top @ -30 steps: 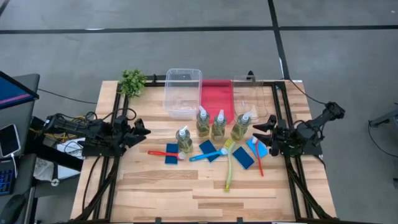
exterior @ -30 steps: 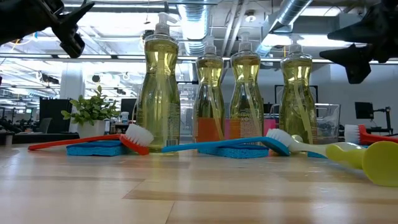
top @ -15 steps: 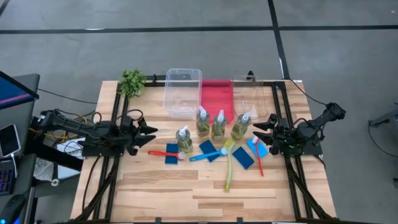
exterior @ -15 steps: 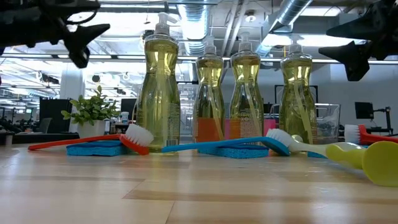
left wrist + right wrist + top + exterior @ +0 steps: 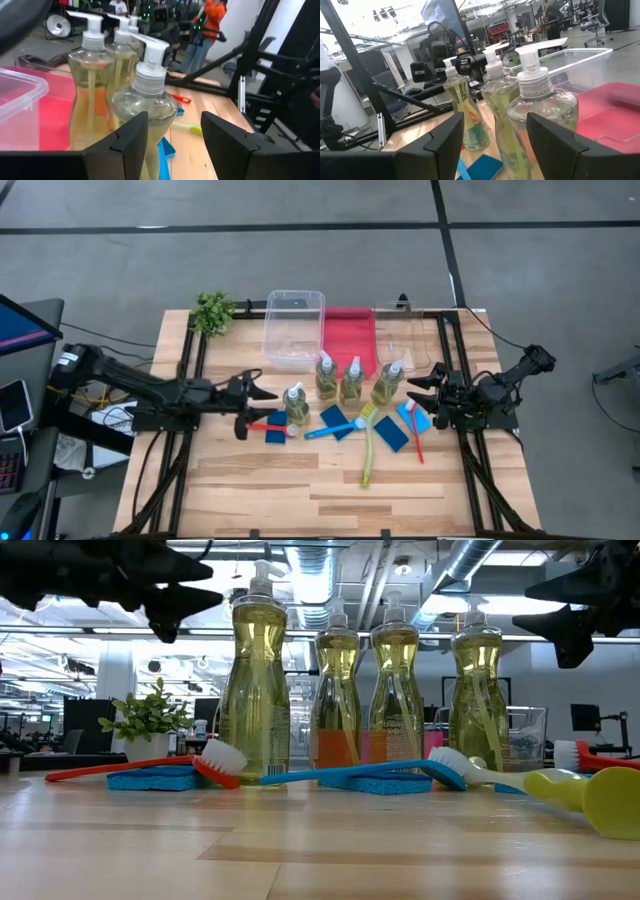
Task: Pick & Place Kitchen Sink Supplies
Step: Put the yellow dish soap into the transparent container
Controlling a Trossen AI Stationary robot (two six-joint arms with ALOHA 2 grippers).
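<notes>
Left gripper [image 5: 262, 402] has advanced to the nearest of four clear yellow-green soap pump bottles [image 5: 295, 406]; fingers open, empty. Right gripper [image 5: 425, 392] likewise open, empty.

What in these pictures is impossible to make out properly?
- Fourth sponge: high view, partly covered by the red brush.
- Far clear tub: high view, its contents lost in glare.
- Bottle labels: low view, print too small.
- Left gripper: low view, a dark silhouette only.
</notes>
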